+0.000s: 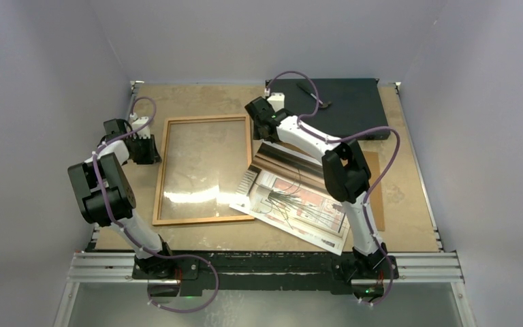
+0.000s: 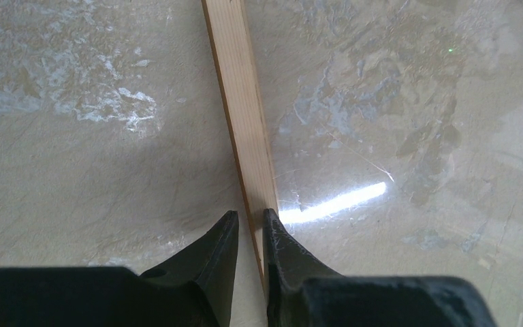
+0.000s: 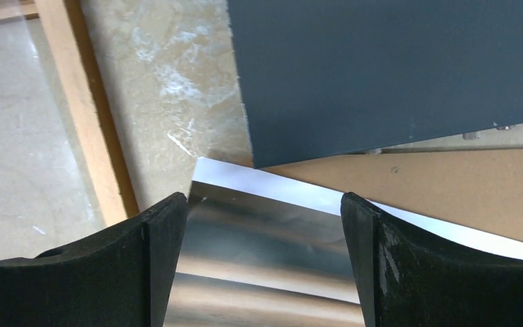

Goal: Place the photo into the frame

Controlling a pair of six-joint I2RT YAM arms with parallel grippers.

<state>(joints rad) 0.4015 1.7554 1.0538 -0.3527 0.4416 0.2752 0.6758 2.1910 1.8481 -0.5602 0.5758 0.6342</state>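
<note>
The frame (image 1: pixel 204 219), thin orange-brown wood with a clear pane, lies flat at centre left. The photo (image 1: pixel 299 201) lies picture side up to its right, skewed, its near left corner over the frame's near right corner and its far edge curled up with glare. My left gripper (image 1: pixel 151 148) sits at the frame's left rail. In the left wrist view its fingers (image 2: pixel 228 235) stand close together around that rail (image 2: pixel 245 102). My right gripper (image 1: pixel 262 129) is open over the photo's far left corner; its jaws (image 3: pixel 265 211) straddle the glossy edge (image 3: pixel 259 238) without touching.
A black flat box (image 1: pixel 351 105) lies at the back right and shows in the right wrist view (image 3: pixel 381 68). A brown hardboard sheet (image 1: pixel 376 191) lies under the photo's right side, also seen from the right wrist (image 3: pixel 463 191). Grey walls enclose the table.
</note>
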